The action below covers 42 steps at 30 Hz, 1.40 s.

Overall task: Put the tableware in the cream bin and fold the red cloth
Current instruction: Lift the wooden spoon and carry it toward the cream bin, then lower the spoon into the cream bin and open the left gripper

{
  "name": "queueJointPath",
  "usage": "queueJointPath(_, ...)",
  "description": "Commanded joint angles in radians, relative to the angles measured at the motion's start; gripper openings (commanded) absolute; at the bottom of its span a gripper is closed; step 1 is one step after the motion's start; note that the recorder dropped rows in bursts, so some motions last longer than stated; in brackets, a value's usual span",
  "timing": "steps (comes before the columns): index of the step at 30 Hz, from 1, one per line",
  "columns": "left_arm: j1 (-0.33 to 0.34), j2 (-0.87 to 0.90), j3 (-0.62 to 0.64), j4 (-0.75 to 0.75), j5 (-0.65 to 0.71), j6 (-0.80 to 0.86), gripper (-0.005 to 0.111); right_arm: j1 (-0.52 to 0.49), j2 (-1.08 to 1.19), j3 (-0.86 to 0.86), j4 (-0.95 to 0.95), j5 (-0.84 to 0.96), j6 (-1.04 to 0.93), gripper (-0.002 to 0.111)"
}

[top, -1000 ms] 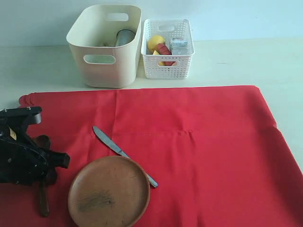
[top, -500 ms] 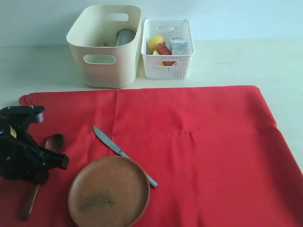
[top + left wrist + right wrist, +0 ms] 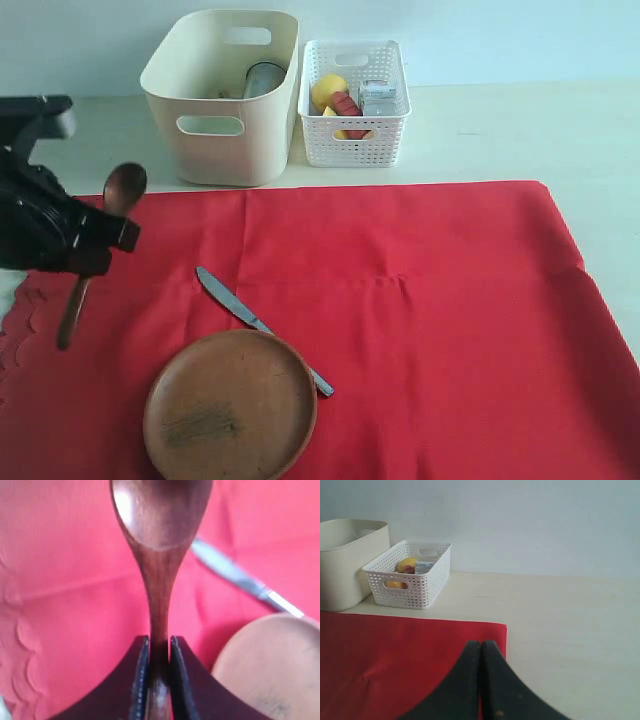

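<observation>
My left gripper [image 3: 104, 241] is shut on the handle of the dark wooden spoon [image 3: 122, 189] and holds it in the air over the left end of the red cloth [image 3: 430, 320]. In the left wrist view the pads [image 3: 142, 667] of this gripper [image 3: 159, 644] clamp the spoon's neck [image 3: 157, 565]. The metal knife [image 3: 255, 322] and the round brown plate [image 3: 230, 405] lie on the cloth. The cream bin [image 3: 215, 150] stands behind the cloth, with a steel cup [image 3: 263, 78] inside. My right gripper [image 3: 481, 646] is shut and empty, high over the cloth's corner [image 3: 385, 660].
A white lattice basket [image 3: 355, 140] with a lemon and other food stands right of the cream bin. The cloth's scalloped edge [image 3: 25, 320] shows at the far left. Bare pale table [image 3: 520, 130] lies behind and to the right of the cloth.
My left gripper closed on the spoon, lifted it off the cloth and carried it back toward the cream bin. The right gripper has not moved.
</observation>
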<state>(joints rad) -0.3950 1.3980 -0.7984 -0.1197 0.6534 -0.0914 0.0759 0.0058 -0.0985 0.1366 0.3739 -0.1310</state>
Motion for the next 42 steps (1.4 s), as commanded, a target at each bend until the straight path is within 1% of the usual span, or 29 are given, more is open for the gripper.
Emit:
queueJointPath(1, -0.005, -0.072, -0.070, 0.004, -0.014, 0.058, 0.000, -0.005, -0.006, 0.002, -0.006, -0.006, 0.003, 0.000)
queueJointPath(5, -0.005, -0.087, -0.137, 0.004, -0.049, 0.091, 0.000, -0.005, -0.006, 0.002, -0.006, -0.006, 0.003, 0.000)
queueJointPath(9, -0.005, -0.081, -0.209, 0.004, -0.133, 0.139, 0.000, -0.005, -0.006, 0.002, -0.006, -0.006, 0.003, 0.000)
queueJointPath(14, -0.005, -0.052, -0.273, 0.004, -0.307, 0.180, 0.000, -0.005, -0.006, 0.002, -0.006, -0.006, 0.003, 0.000)
queueJointPath(16, -0.005, -0.029, -0.288, 0.004, -0.406, 0.189, 0.000, -0.005, -0.006, 0.002, -0.006, -0.006, 0.003, 0.000)
queueJointPath(19, -0.005, 0.018, -0.303, 0.004, -0.545, 0.194, 0.000, -0.005, -0.006, 0.002, -0.006, -0.006, 0.003, 0.000)
queueJointPath(22, -0.003, 0.090, -0.335, 0.004, -0.638, 0.219, 0.000, -0.005, -0.006, 0.002, -0.006, -0.006, 0.003, 0.000)
queueJointPath(26, -0.003, 0.199, -0.402, 0.004, -0.699, 0.239, 0.000, -0.005, -0.006, 0.002, -0.006, -0.006, 0.003, 0.000)
queueJointPath(29, -0.002, 0.284, -0.465, 0.004, -0.717, 0.259, 0.000, -0.005, -0.006, 0.002, -0.006, -0.006, 0.003, 0.000)
queueJointPath(34, 0.019, 0.426, -0.580, 0.004, -0.717, 0.270, 0.000, -0.005, -0.006, 0.002, -0.006, -0.006, 0.003, 0.000)
queueJointPath(42, 0.053, 0.627, -0.726, 0.004, -0.714, 0.270, 0.000, -0.005, -0.006, 0.002, -0.006, -0.006, 0.003, 0.000)
